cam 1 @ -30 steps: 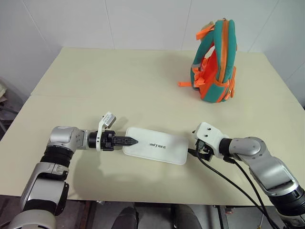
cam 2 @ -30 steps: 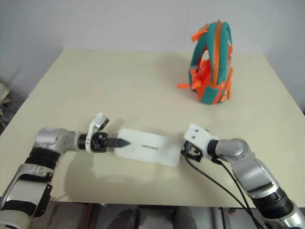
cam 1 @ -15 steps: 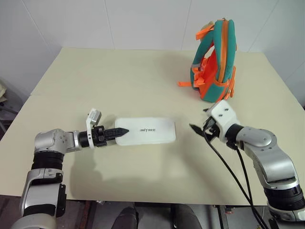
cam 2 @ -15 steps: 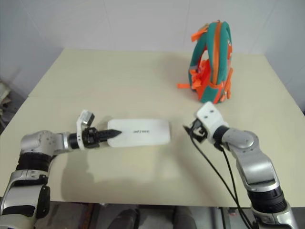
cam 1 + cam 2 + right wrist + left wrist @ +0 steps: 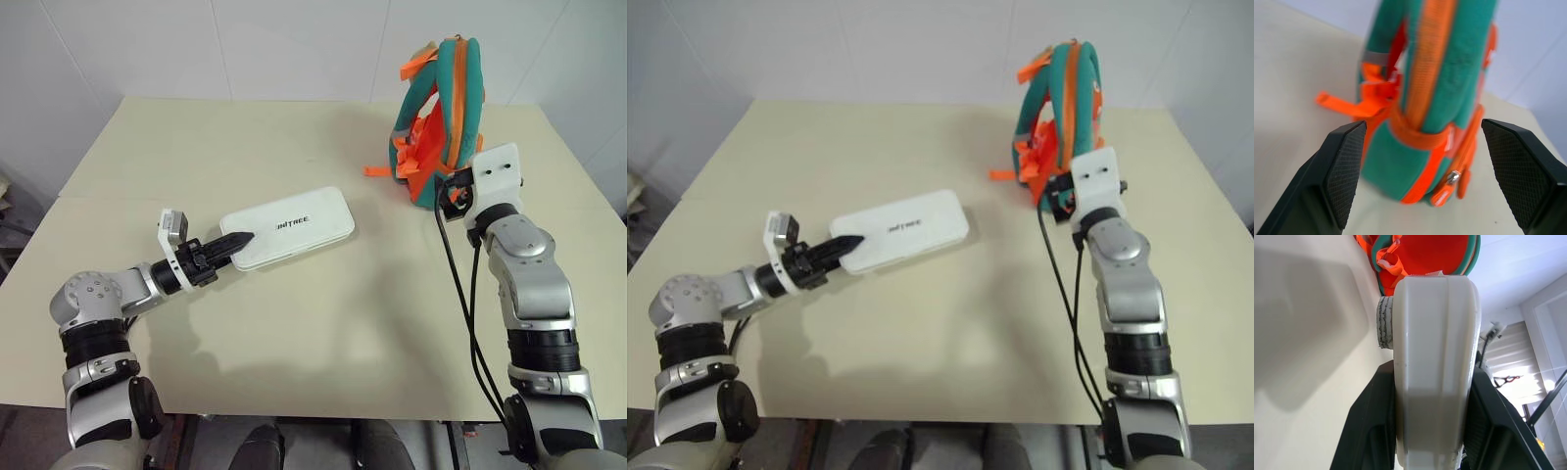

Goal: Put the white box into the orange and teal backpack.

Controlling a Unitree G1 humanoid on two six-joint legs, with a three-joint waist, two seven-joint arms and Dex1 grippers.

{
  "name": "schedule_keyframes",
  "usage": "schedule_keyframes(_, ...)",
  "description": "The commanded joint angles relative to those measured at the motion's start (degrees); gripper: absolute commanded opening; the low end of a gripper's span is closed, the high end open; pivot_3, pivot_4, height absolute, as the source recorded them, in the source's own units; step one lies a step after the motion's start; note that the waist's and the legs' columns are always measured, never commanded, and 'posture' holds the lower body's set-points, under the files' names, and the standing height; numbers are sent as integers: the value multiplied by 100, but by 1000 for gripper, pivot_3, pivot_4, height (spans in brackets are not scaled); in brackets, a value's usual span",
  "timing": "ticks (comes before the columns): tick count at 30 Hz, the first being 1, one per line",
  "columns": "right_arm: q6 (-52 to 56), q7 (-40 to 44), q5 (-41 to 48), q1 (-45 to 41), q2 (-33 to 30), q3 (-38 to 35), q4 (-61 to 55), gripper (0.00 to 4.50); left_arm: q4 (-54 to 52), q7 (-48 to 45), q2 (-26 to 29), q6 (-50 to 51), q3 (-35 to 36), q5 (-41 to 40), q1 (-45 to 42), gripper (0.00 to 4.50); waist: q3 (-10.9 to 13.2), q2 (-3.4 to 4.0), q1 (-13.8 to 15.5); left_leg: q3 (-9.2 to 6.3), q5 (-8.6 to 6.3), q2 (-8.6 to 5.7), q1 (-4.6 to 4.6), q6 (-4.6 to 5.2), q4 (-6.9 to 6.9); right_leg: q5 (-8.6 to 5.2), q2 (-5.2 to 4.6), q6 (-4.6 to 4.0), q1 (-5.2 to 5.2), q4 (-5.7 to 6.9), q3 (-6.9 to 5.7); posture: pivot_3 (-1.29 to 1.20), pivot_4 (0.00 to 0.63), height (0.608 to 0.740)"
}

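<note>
The white box (image 5: 289, 227) with dark lettering hangs tilted a little above the table. My left gripper (image 5: 233, 243) is shut on its near left end. In the left wrist view the box (image 5: 1435, 357) sits between the black fingers (image 5: 1371, 431) and points at the backpack (image 5: 1425, 254). The orange and teal backpack (image 5: 446, 108) stands upright at the table's far right. My right gripper (image 5: 449, 193) is held up just in front of its lower part. In the right wrist view its fingers (image 5: 1344, 166) stand wide open on either side of the backpack (image 5: 1435, 98), a short way off it.
The beige table (image 5: 245, 137) stretches wide around the box, with a seam line at its left. A white wall runs behind the table's far edge. Black cables (image 5: 472, 313) hang down from my right arm.
The left gripper has lifted the box off the table and swung its far end toward the backpack. The right gripper has left the box's right end, risen and moved forward to the backpack.
</note>
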Motion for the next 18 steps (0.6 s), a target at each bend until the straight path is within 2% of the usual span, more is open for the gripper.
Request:
schedule_keyframes(1,-544,-284,-103,-348,115,-63,455,4500,-506,353,-128,438,411,-411,-30,1324,0,0,-25,1,0,0,0,0,0,0,0,0,0,0,0,0,150,740)
schedule_keyframes(5,-976,-352,-82,-627,254,-42,1050,4500,-799,584,-142,708,628,-609,-2,1324,0,0,-91,2,1,-1,1,-1,1,2,0,3,1,0,4,0,150,740)
schedule_keyframes(18,-1952,-392,30,-1407,431,-93,2527,4500,-1024,960,-115,719,610,-1141,254,1324,0,0,-124,18,1,0,8,-3,-2,5,3,7,0,-3,23,0,150,740)
